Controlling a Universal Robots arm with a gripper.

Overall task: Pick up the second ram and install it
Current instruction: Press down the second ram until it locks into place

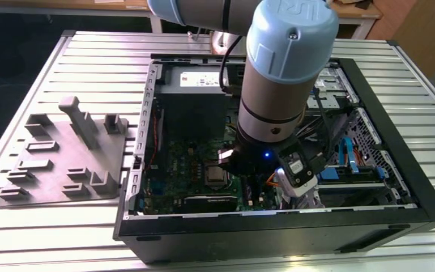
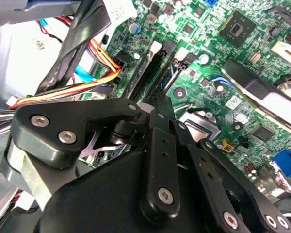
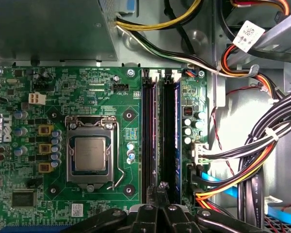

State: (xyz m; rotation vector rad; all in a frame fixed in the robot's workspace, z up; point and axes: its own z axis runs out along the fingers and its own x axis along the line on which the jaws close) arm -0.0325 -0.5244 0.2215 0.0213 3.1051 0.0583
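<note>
The arm reached down into the open computer case (image 1: 399,170), which lay on a ribbed metal table (image 1: 51,226); the gripper (image 3: 157,190) hung just above the long slots (image 3: 146,136) on the green motherboard (image 3: 87,97) — its fingers (image 2: 161,104) were pressed together and held nothing; the second ram (image 3: 177,141) stood edge-up in a slot beside them, near the processor (image 3: 89,154); a grey parts tray (image 1: 63,156) sat on the exterior view's left.

The second ram (image 3: 177,136), a thin dark blue-green stick seen edge-on, stands upright in a motherboard slot, just ahead of the hand (image 3: 157,191) and slightly to one side.
</note>
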